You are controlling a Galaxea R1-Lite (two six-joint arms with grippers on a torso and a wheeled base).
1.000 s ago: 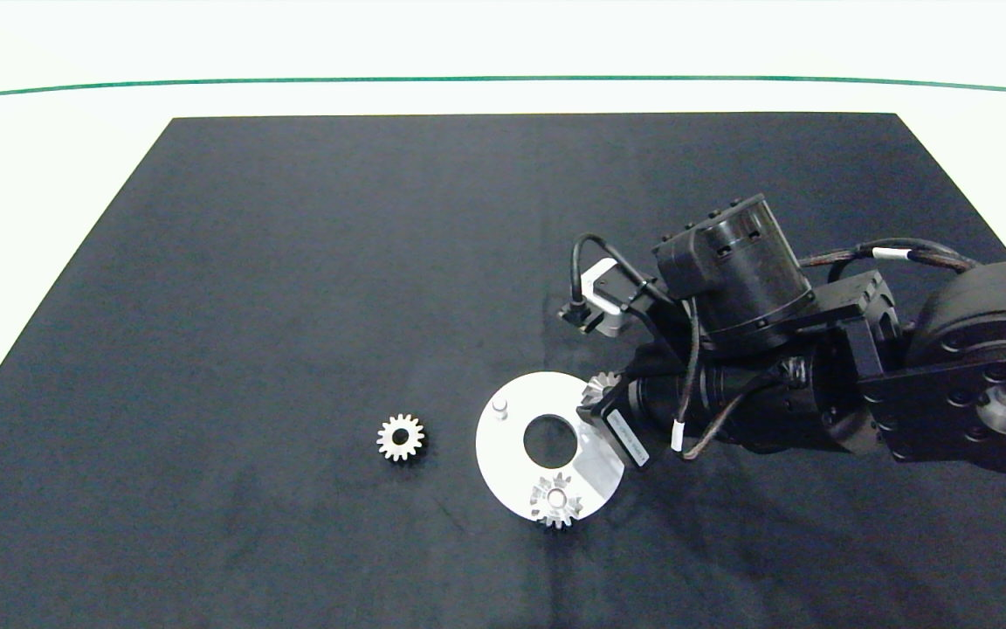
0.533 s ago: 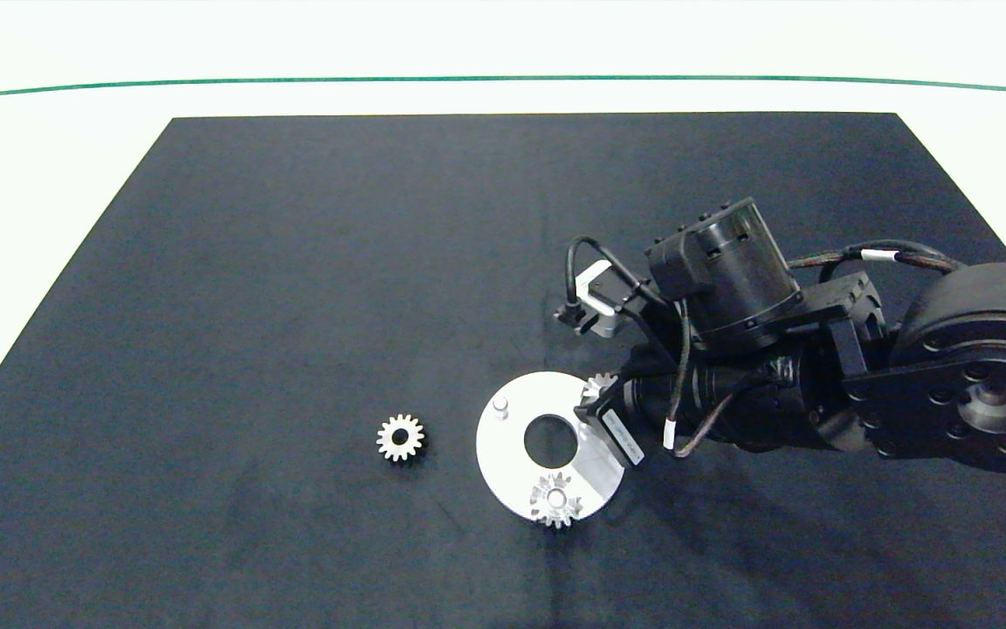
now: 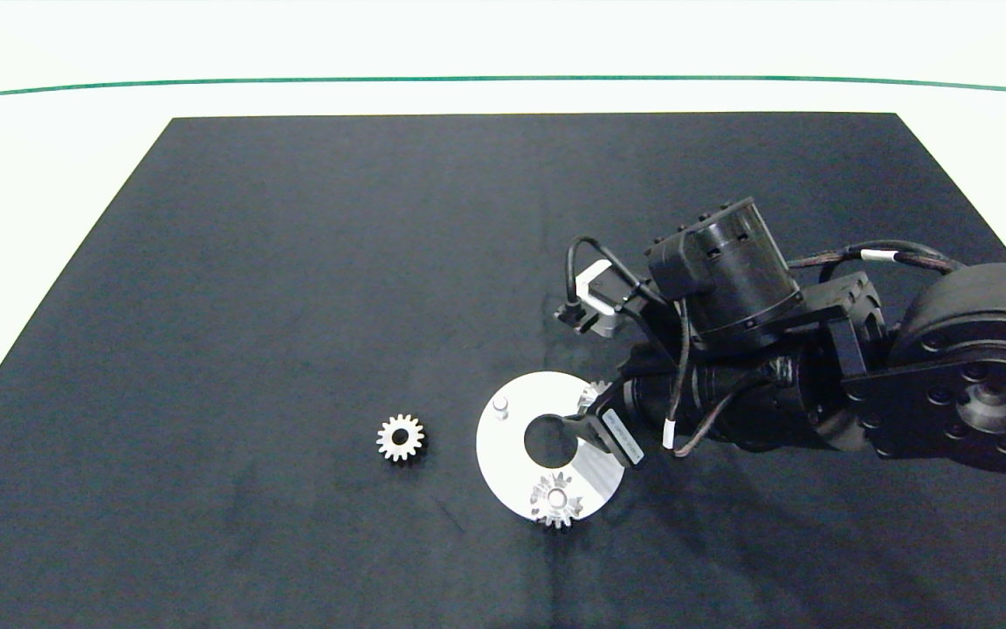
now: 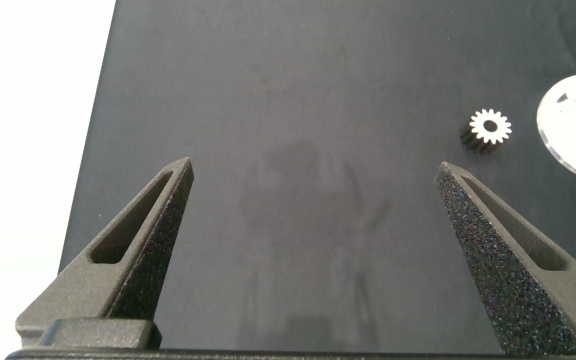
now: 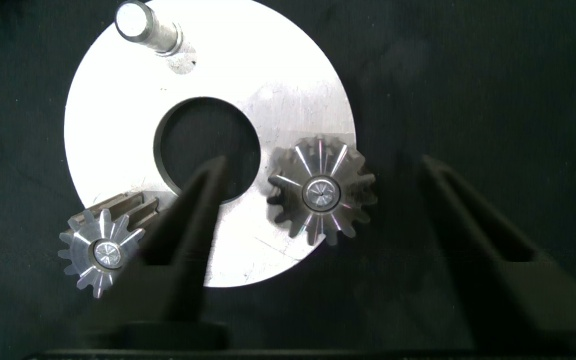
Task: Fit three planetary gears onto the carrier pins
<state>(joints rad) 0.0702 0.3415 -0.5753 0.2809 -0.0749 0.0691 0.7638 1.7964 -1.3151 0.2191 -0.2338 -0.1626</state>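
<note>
A: Where are the gears seen?

B: On the disc (image 3: 512, 454), one gear (image 3: 555, 501) is seated at 6 o'clock and a second gear (image 3: 592, 395) at 2 o'clock, its head-view outline largely hidden by the right gripper (image 3: 586, 419). In the right wrist view a pin tip is seen in each bore. The third gear (image 3: 400, 437) is left flat on the mat (image 3: 293, 306), apart from the disc at its 9 o'clock.

A: And the pins?

B: Only one bare pin (image 3: 500, 405) is exposed, at 10 o'clock.

A: How are the grippers held?

B: The right gripper (image 5: 318, 215) is spread wide about the second gear (image 5: 322, 191), no contact being shown; its fingers are blurred. The left gripper (image 4: 313, 190) is also held wide, over bare mat; it is not seen in the head view. The disc (image 4: 568, 120) is cut off in the left wrist view.
</note>
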